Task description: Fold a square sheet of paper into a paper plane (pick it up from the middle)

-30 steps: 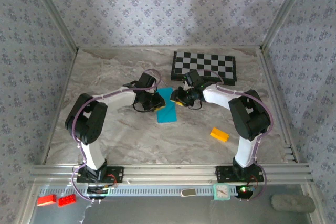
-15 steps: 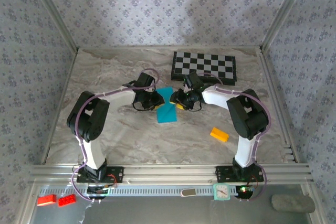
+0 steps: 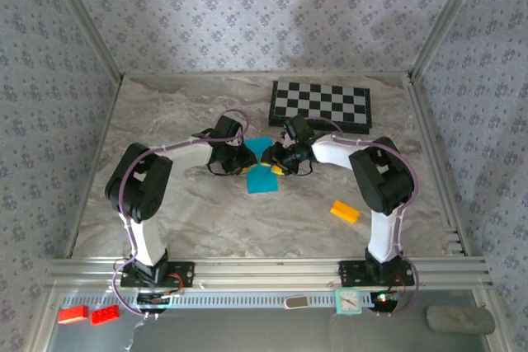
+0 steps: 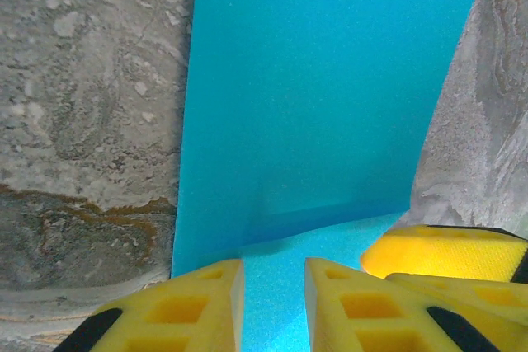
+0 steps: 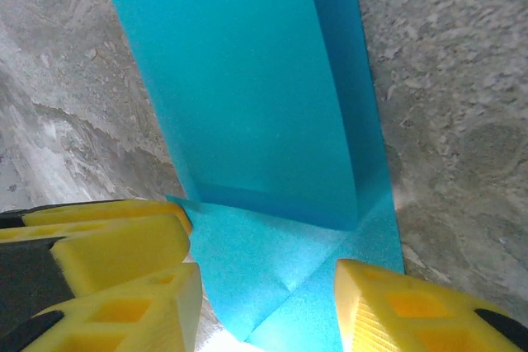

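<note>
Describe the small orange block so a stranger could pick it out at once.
On the marble table, find the chessboard at the far right. Come toward the near edge, beside the right arm: the block lies there alone. It is small, chunky and yellow-orange, unlike the flat blue paper to its left.

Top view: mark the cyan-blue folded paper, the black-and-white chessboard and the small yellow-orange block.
cyan-blue folded paper (image 3: pixel 264 181), top view, near flat end.
black-and-white chessboard (image 3: pixel 322 105), top view, board centre.
small yellow-orange block (image 3: pixel 345 211), top view, top face.
</note>
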`<state>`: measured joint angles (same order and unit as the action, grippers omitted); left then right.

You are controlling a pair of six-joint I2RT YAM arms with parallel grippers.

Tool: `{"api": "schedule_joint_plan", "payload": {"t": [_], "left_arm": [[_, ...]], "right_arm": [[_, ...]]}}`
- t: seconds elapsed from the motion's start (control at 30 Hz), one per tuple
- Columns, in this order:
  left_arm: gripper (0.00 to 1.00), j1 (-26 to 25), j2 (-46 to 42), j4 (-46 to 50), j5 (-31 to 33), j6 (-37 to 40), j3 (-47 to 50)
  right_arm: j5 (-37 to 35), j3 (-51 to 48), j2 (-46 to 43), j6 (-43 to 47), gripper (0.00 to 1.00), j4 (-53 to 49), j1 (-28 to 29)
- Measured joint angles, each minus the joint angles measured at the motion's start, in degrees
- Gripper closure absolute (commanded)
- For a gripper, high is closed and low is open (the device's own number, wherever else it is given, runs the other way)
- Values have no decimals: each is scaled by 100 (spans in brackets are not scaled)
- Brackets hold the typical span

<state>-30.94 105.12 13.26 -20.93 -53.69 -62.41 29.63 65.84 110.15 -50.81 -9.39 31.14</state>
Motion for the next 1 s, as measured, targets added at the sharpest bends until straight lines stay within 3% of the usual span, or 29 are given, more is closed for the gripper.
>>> {"api": "schedule_joint_plan", "payload": {"t": [0.17, 0.4, 0.73, 0.9, 1.0], "left_arm": [[74, 20, 0, -11, 2, -2, 39], [74, 57, 0, -7, 63, -4, 111], [81, 107, 0, -28, 107, -74, 273], [82, 138, 0, -28, 105, -87, 286], [78, 199, -70, -28, 105, -87, 330]], "right_arm": [[61, 0, 66, 0, 53, 9, 2], [378, 0, 103, 46, 60, 382, 72], [426, 0, 184, 247, 76, 581, 238], [420, 4, 227, 350, 92, 577, 238], [389, 13, 225, 404, 95, 592, 232]]}}
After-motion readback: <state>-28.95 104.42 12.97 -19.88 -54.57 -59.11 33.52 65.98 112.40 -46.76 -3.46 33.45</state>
